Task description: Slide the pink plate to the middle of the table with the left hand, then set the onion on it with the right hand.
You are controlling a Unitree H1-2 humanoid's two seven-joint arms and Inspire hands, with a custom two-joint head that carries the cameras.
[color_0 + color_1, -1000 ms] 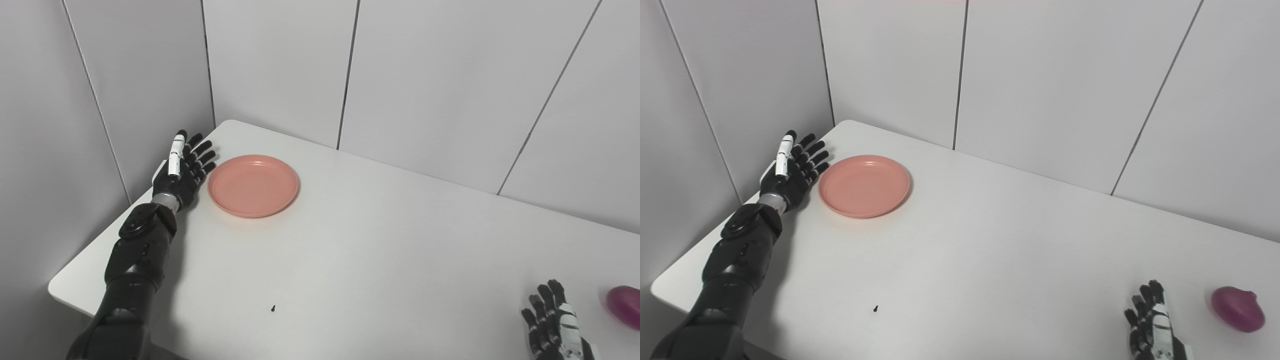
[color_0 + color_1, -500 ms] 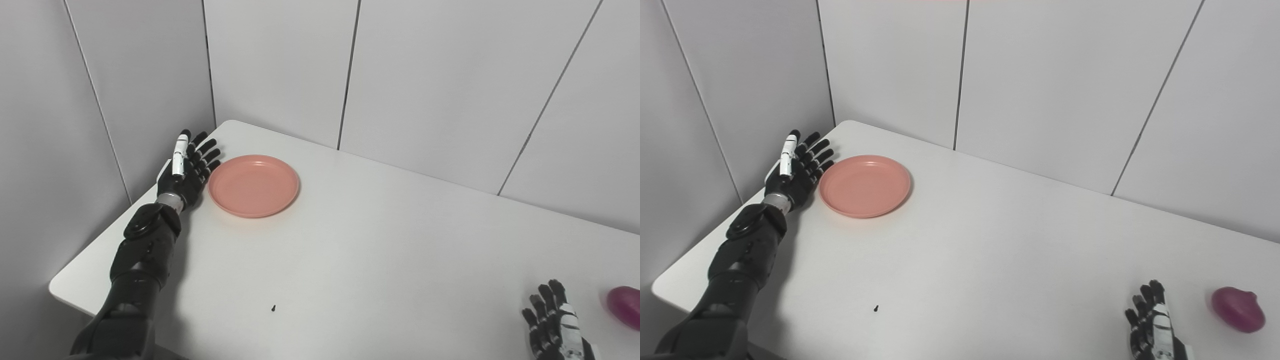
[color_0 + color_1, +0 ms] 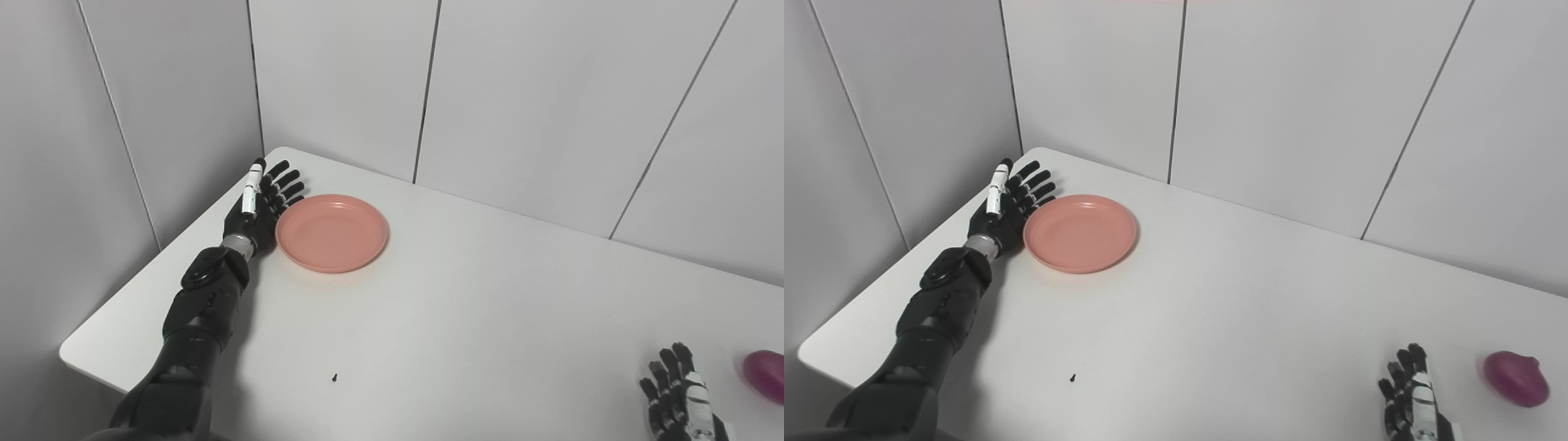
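The pink plate (image 3: 331, 233) lies on the white table (image 3: 465, 318) toward its far left. My left hand (image 3: 257, 205) is open, fingers straight, its edge pressed against the plate's left rim. The purple onion (image 3: 1516, 378) rests near the table's front right, cut off by the frame edge in the left eye view. My right hand (image 3: 1410, 395) lies open and flat on the table just left of the onion, apart from it, holding nothing.
Grey wall panels (image 3: 343, 79) close in behind and to the left of the table. A small black speck (image 3: 334, 377) lies near the front edge. The table's left corner (image 3: 67, 352) is close to my left forearm.
My left hand has moved right and pushed the plate a short way toward the table's middle. The right hand and the onion have stayed where they were.
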